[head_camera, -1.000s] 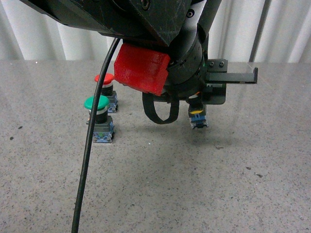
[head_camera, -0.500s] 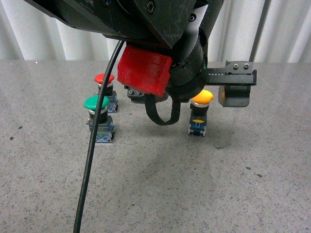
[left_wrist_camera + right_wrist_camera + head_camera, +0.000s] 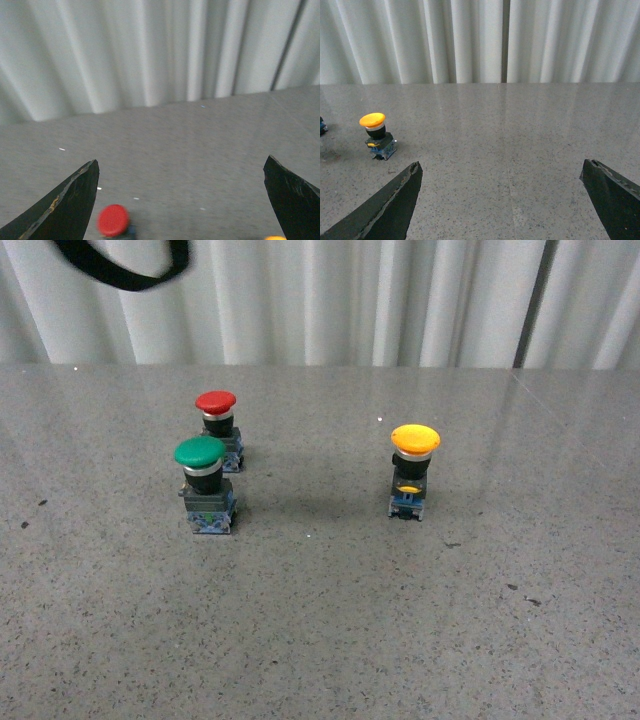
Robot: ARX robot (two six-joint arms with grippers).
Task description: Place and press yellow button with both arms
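Front view: at the far left, high in the corner, a black cable loop (image 3: 120,268) is the only bit of an arm in sight. Next come the red-capped button (image 3: 216,416) and, just in front of it, the green-capped button (image 3: 205,483), close together on the grey speckled table (image 3: 330,640). Well apart to their right, the yellow button (image 3: 413,472) stands upright on its base, with nothing touching it.

In the left wrist view the left gripper (image 3: 180,164) has its fingers spread wide with nothing between them. It looks nearly level across the table, with the red cap low in the view, and a sliver of yellow cap shows at the frame edge. In the right wrist view the right gripper (image 3: 501,167) is also spread wide and empty, with the yellow button (image 3: 377,136) well away from it on the table.

The placing looks done, so pressing is the step in hand. I judge that the next move needs 1 gripper brought over the yellow cap, probably with its fingers closed, then pushed straight down so the small base does not tip.

1.0 s ago the button hung in a gripper just above the table. 0.5 s ago it stood released, with the bulky arm filling the front view. Now that arm is out of the frame and the button has not shifted.
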